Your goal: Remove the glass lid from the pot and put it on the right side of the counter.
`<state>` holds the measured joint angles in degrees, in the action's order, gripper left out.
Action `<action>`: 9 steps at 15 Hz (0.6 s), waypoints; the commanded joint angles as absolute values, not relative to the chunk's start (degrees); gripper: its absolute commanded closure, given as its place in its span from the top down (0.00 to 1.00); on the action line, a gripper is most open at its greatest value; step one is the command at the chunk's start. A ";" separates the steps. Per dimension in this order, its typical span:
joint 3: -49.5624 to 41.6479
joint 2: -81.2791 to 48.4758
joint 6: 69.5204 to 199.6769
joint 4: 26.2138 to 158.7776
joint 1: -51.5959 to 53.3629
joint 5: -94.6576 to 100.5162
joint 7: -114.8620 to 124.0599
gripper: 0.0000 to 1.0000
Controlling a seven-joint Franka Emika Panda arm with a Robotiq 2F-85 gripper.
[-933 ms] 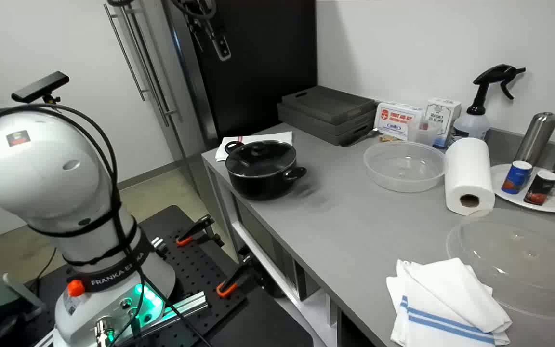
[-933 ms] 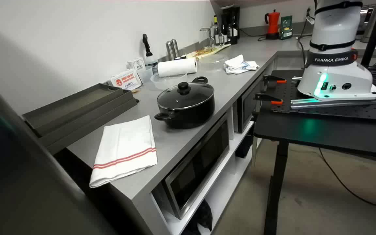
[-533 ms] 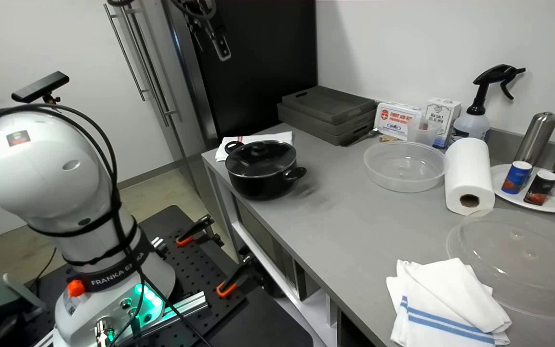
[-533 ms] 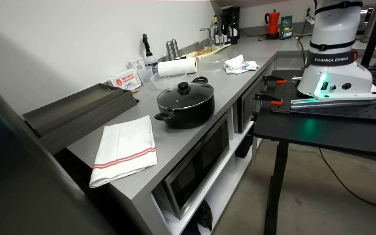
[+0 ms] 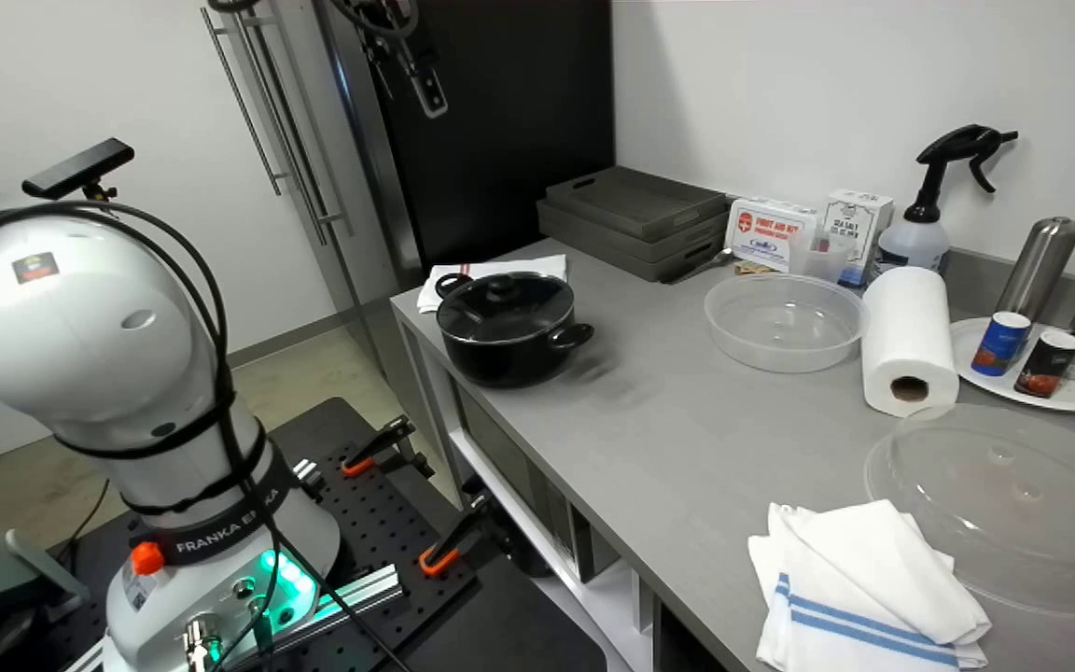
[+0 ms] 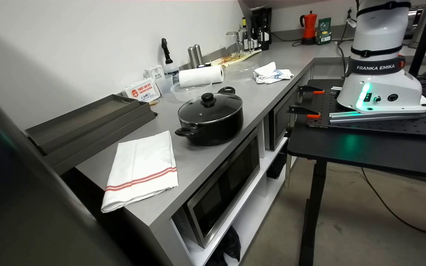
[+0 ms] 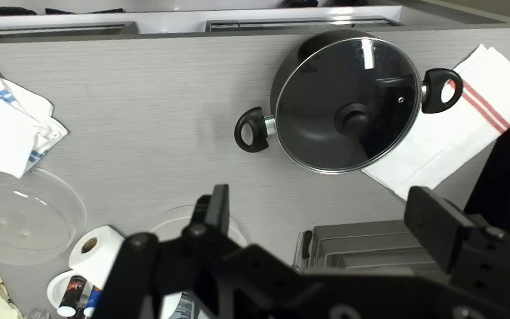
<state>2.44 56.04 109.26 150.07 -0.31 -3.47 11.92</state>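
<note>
In both exterior views everything has kept its place since the earlier frame: the pot [image 6: 218, 129] stands where it stood, with the glass lid [image 7: 317, 102] seated on top of it, black knob upward.

The counter [image 5: 659, 429] under the pot is light grey. A red-striped towel [image 6: 142, 162] lies just beside the pot at the counter's end, and a tall dark panel [image 5: 509, 112] rises past that end. Between the pot and the pale wall [image 5: 761, 93] sit stacked grey trays [image 5: 640, 215]. Farther from the pot come a clear bowl [image 5: 785, 322] and a paper towel roll [image 5: 906, 327], then, well apart from the pot, a larger clear dish [image 5: 1013, 513] beside a blue-striped towel [image 5: 864, 588]. Below the pot, a steel-framed appliance [image 6: 224, 181] fills a shelf. Across the counter's front edge from the pot, the robot's base [image 6: 383, 88] stands on a black table [image 6: 394, 151].

The arm [image 5: 80, 317] holds the same pose as before, its base light green as it was. In the wrist view the gripper [image 7: 317, 201] is spread wide, apart from the pot.
</note>
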 commanded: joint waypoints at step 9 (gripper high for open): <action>5.60 45.09 110.54 146.15 -1.14 -3.04 12.99 1.00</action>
<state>3.63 51.16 109.98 149.33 -0.34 -3.45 11.96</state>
